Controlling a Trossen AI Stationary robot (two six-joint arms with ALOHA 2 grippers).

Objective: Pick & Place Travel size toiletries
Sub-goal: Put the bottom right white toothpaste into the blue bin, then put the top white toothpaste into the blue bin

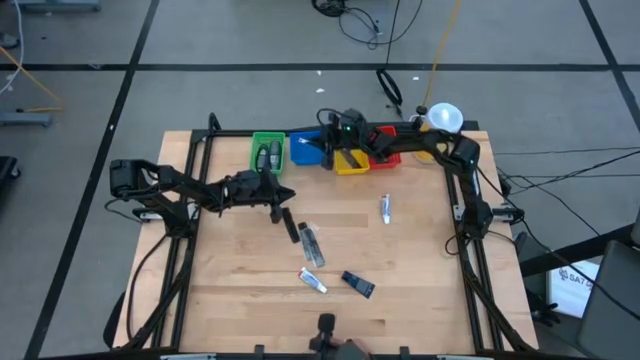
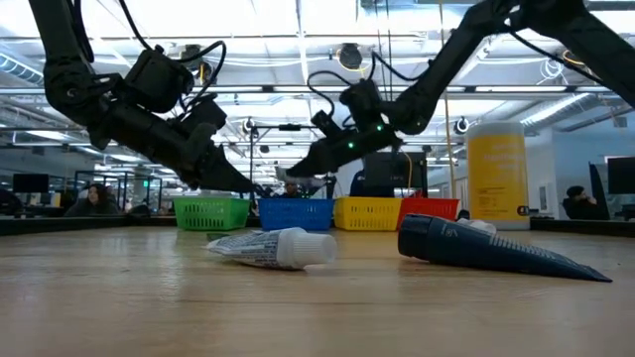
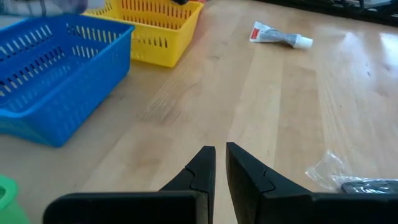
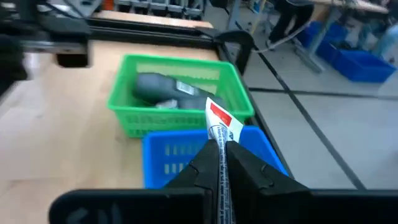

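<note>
Pale wood worktop (image 1: 240,290) carries four small bins in a row at 12 o'clock: green bin (image 1: 267,152), blue bin (image 1: 305,148), yellow bin (image 1: 351,162), red bin (image 1: 385,156). Right gripper (image 4: 222,163) hangs above the blue bin; its fingers are clamped on a white tube with a red mark (image 4: 222,121). Green bin holds dark grey bottles (image 4: 158,87). Left gripper (image 3: 220,165) sits low over the worktop at about 10 o'clock from centre, fingers nearly together, nothing between them. Loose on the worktop: one white tube (image 1: 385,208) at 2 o'clock, a clear-wrapped dark item (image 1: 312,244) at centre, a white tube with cap (image 1: 313,281) and a dark tube (image 1: 358,284) at 6 o'clock.
</note>
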